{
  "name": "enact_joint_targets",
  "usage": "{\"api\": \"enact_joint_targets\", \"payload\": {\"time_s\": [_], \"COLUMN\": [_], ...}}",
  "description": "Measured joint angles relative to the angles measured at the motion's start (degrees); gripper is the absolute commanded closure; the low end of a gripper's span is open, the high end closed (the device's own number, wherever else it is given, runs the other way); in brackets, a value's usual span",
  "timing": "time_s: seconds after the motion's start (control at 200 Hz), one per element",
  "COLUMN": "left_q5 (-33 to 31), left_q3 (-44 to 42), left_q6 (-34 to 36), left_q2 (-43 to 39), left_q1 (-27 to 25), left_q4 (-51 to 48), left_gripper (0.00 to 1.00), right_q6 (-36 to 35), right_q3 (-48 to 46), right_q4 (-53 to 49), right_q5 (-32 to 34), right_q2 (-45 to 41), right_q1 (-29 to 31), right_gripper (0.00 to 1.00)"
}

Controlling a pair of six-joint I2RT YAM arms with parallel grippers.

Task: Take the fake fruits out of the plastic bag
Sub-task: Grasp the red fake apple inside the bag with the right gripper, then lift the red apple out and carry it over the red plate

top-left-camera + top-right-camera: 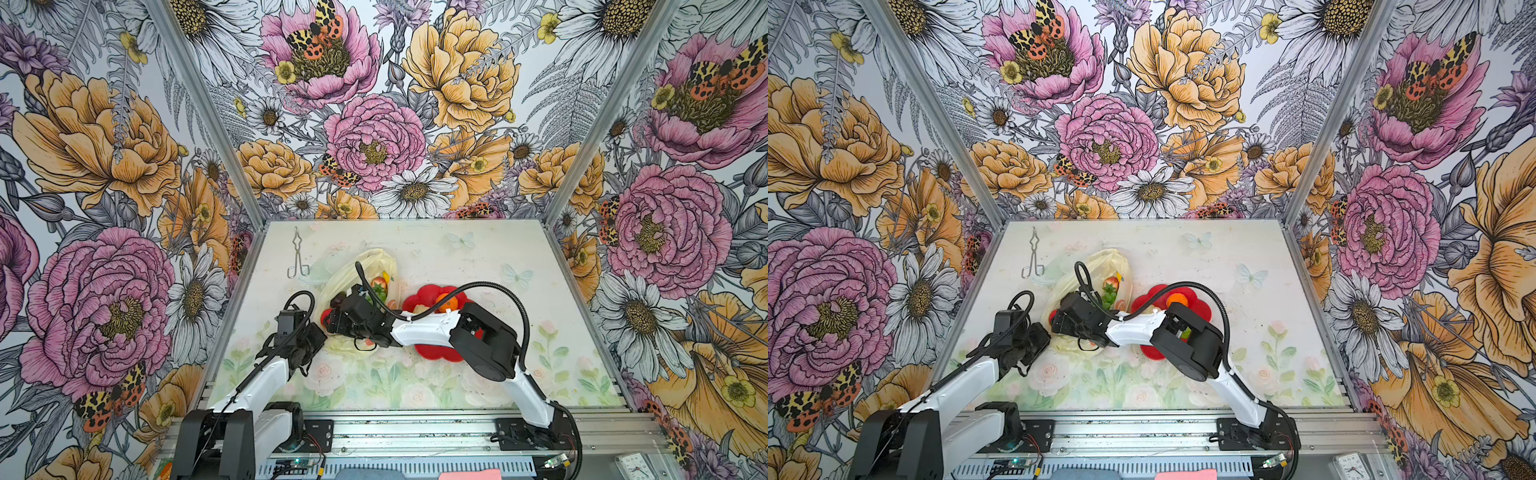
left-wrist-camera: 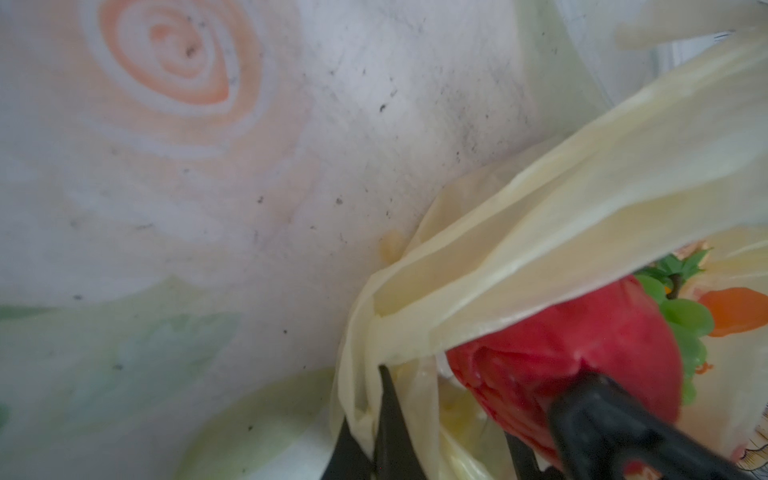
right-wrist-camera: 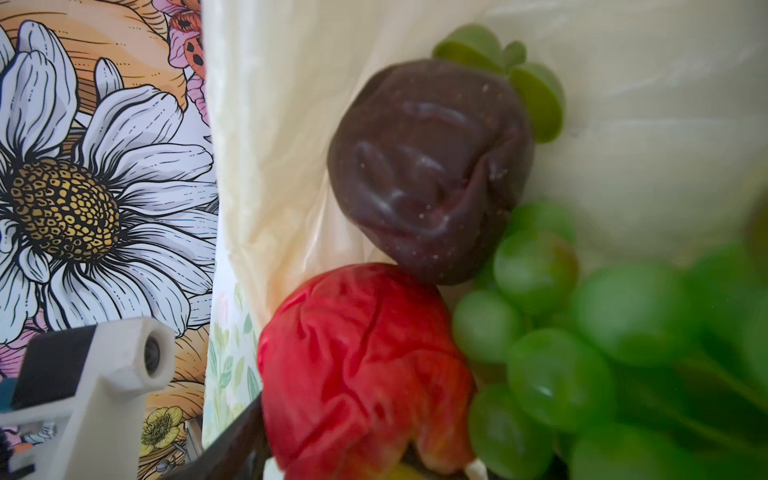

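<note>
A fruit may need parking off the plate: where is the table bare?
Bare: the table's right side, between the red plate and the right wall; the near rose-printed strip; the far edge behind the plastic bag. Crowded: the middle, where bag, plate, left arm and right arm meet; metal tongs lie far left.

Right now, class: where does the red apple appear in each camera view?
Top view: red apple, a small red patch at the plastic bag's lower left.
Top view: same spot.
Left wrist: frame's lower right.
Right wrist: frame's bottom centre.
Shared landmark: the plastic bag around it.
</note>
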Motion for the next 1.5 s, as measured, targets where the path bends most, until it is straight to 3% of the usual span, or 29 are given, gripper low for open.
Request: {"api": "enact_joint_targets", "payload": {"time_s": [0.47, 1.021, 1.501], "left_q5": [0.0, -2.0, -6.0], "left_q3": [-0.4, 2.4, 8.7], "left_q6": [0.0, 2.2, 9.2], "left_q2": [-2.0, -1.8, 2.7], "left_q1": [-0.2, -0.2, -0.2], "left_q4": [-1.9, -5.3, -5.8], "left_gripper": [0.98, 0.98, 0.99], "right_q6": [-2.9, -10.6, -19.6], "right_q3": [0.5, -0.1, -7.5], "right_q4": [0.0, -3.1, -9.4], "right_q5": [0.4, 3.8, 6.4], "right_q2": [0.2, -3.5, -18.1], "right_q1": [-0.1, 0.4, 1.1], "right_gripper": [0.36, 0.39, 0.4]}}
